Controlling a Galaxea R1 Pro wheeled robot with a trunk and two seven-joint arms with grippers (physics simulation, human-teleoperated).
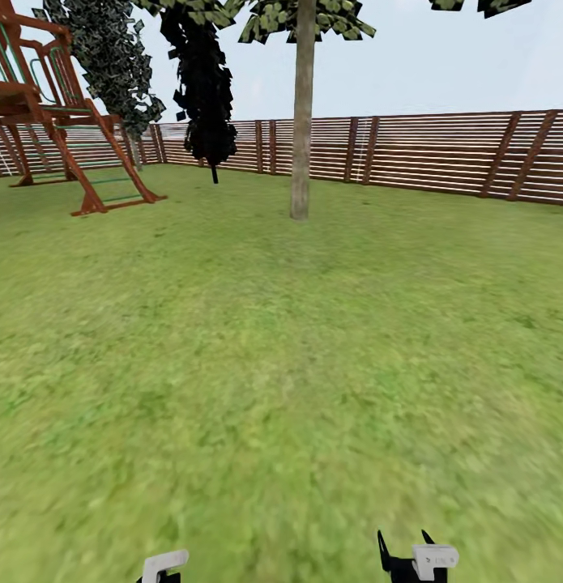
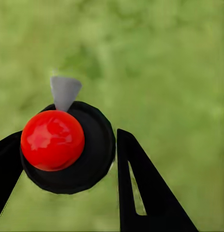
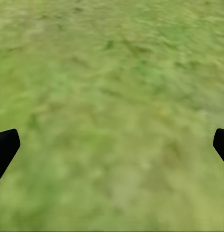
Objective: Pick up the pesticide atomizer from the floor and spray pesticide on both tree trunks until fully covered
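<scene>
One atomizer, one trunk

The tall tree with the pale grey-brown trunk loses its top at the picture's edge. The brown wooden play frame on the far left is cut off too.

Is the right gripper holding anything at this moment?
No: in the right wrist view the right gripper has its fingertips spread wide, with bare grass between them.

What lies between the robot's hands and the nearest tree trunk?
Bare green lawn, in the head view, from the left hand and right hand to the tree trunk.
</scene>
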